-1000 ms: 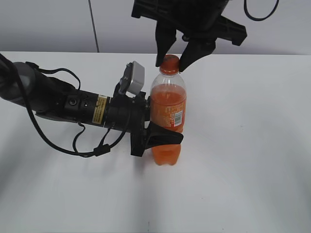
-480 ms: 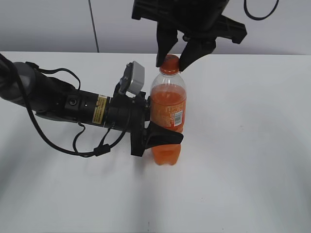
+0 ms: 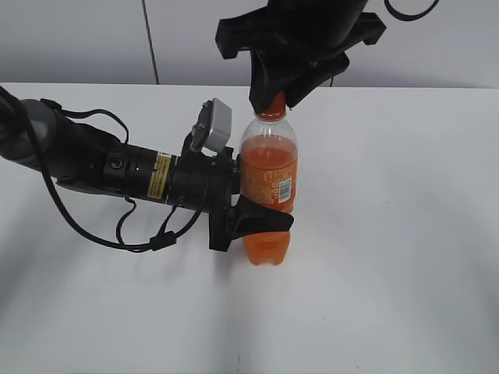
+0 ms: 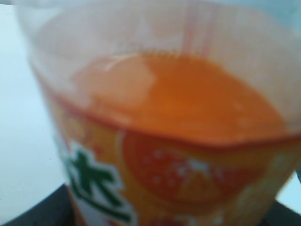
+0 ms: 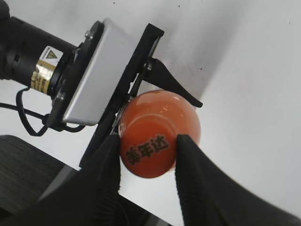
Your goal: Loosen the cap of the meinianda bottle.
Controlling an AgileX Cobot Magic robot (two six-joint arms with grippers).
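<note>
The meinianda bottle [image 3: 268, 191] stands upright on the bench [image 3: 390, 273], around mid-width and nearer the near edge. Left hand [image 3: 253, 218] comes in from the left edge and is clamped around the bottle's lower body (left wrist view is just blurry label and orange drink). Right hand [image 5: 146, 155] is above, fingers [image 5: 109, 162] pressed on both sides of the cap [image 5: 149, 153], gripping it.

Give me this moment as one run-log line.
left gripper: shut on clear plastic orange-soda bottle, upright | right gripper: shut on small round orange cap | white table
</note>
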